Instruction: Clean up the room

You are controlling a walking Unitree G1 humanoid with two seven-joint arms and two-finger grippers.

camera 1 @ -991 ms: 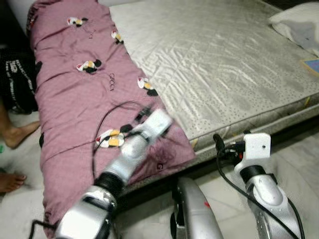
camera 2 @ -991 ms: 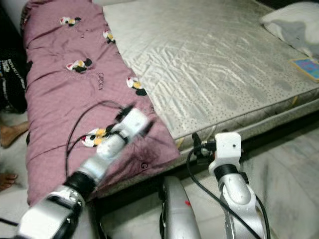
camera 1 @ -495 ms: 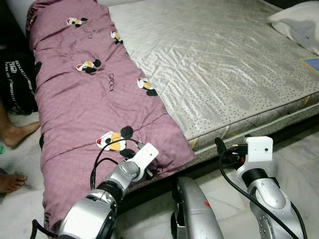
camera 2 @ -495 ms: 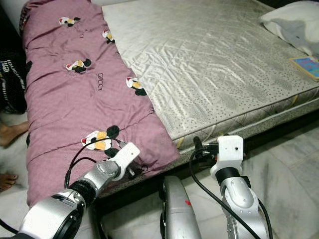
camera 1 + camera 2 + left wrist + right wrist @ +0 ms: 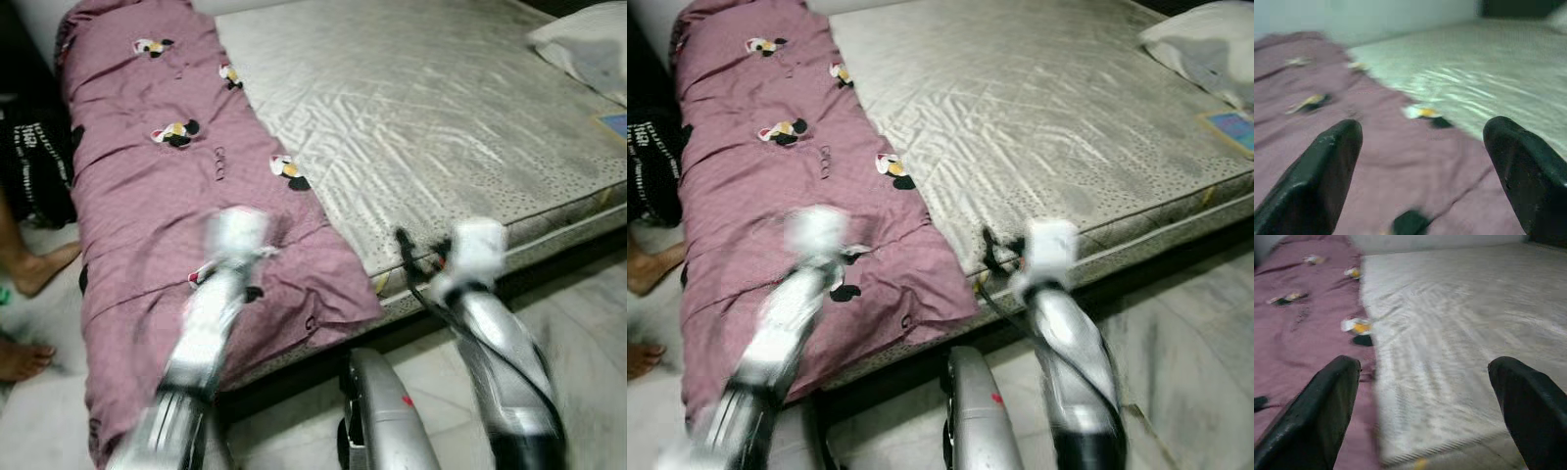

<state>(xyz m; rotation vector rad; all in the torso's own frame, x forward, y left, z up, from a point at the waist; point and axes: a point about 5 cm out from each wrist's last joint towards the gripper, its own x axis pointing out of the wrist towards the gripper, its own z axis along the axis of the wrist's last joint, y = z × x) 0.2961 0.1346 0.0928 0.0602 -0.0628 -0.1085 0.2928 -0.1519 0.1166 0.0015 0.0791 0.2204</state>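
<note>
My left pincer [image 5: 1422,171] is spread wide with nothing between its fingers, and it now hangs over the near end of the purple quilt [image 5: 157,206]. Half a second ago it sat low at the quilt's bottom edge; I have since swung the arm up and forward, blurred in the head views. My right pincer [image 5: 1425,406] is likewise spread and empty. It has risen from beside the bed frame to the mattress [image 5: 441,108] edge, facing the seam where quilt meets bare mattress. The quilt lies bunched along the bed's left side. I judge both arms are lining up to take hold of it for straightening. Someone's bare feet [image 5: 34,269] stand on the floor beside the bed.
</note>
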